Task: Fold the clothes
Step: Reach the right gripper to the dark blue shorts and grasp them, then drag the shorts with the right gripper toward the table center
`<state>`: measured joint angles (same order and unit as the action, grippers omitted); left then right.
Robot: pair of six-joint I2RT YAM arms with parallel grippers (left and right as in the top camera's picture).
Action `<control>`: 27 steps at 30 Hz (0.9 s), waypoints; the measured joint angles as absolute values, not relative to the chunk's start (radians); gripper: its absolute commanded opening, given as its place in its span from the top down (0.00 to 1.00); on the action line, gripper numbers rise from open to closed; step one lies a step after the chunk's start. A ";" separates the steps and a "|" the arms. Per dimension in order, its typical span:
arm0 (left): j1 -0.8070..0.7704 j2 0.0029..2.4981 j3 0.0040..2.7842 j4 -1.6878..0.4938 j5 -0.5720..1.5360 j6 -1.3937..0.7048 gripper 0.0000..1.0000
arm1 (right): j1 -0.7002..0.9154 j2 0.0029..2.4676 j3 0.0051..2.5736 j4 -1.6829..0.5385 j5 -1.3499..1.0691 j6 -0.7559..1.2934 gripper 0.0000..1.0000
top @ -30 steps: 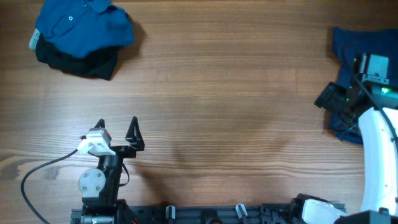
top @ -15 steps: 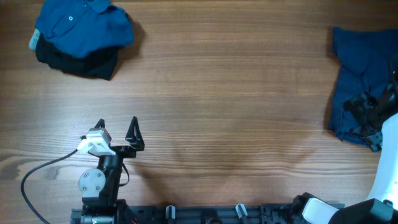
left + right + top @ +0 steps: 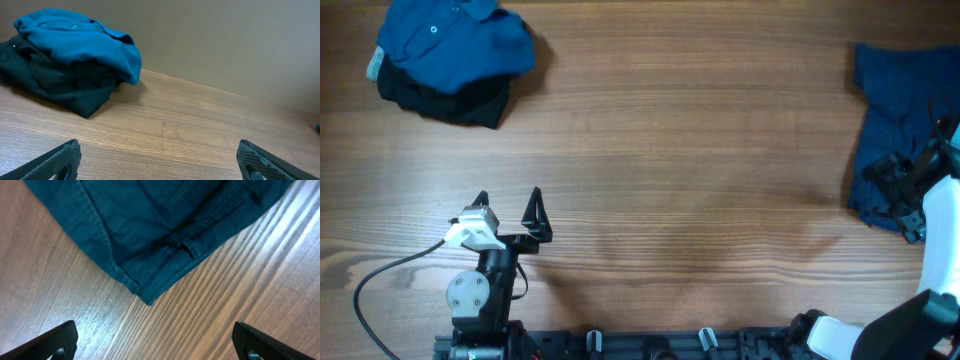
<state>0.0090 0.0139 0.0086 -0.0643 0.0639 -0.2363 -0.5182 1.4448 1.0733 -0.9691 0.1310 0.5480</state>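
Note:
A dark blue garment (image 3: 895, 120) lies unfolded at the table's right edge; its hem corner shows in the right wrist view (image 3: 160, 235). My right gripper (image 3: 903, 190) is open and empty, hovering over the garment's lower edge; its fingertips (image 3: 157, 345) frame bare wood just off the hem. At the far left lies a pile: a blue polo shirt (image 3: 455, 40) on a black garment (image 3: 450, 100), also in the left wrist view (image 3: 75, 37). My left gripper (image 3: 508, 212) is open and empty near the front left, far from the pile (image 3: 160, 165).
A black cable (image 3: 380, 285) loops beside the left arm's base. A black rail (image 3: 660, 345) runs along the table's front edge. A beige wall (image 3: 225, 40) stands behind the table.
The right arm has swung down and toward the garment's lower edge, its gripper now low over the hem. The left arm and both clothes piles have not moved.

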 measured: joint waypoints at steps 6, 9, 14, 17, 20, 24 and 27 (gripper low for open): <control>0.009 0.014 0.009 -0.064 0.064 -0.236 0.00 | -0.518 1.506 1.071 -0.930 0.131 0.538 0.00; 0.009 0.014 0.009 -0.064 0.064 -0.236 0.00 | -0.518 1.546 1.071 -0.910 0.131 0.539 0.00; 0.009 0.014 0.009 -0.064 0.064 -0.236 0.00 | -0.518 1.616 1.069 -0.870 0.123 0.547 0.00; 0.009 0.014 0.009 -0.064 0.064 -0.236 0.00 | -0.518 1.641 1.053 -0.824 0.119 0.557 0.06; 0.009 0.014 0.009 -0.064 0.064 -0.236 0.00 | -0.518 1.658 1.028 -0.794 0.114 0.566 0.16; 0.009 0.014 0.009 -0.064 0.064 -0.236 0.00 | -0.518 1.672 1.010 -0.763 0.112 0.570 0.19; 0.009 0.014 0.009 -0.064 0.064 -0.236 0.00 | -0.518 1.672 0.995 -0.736 0.112 0.572 0.31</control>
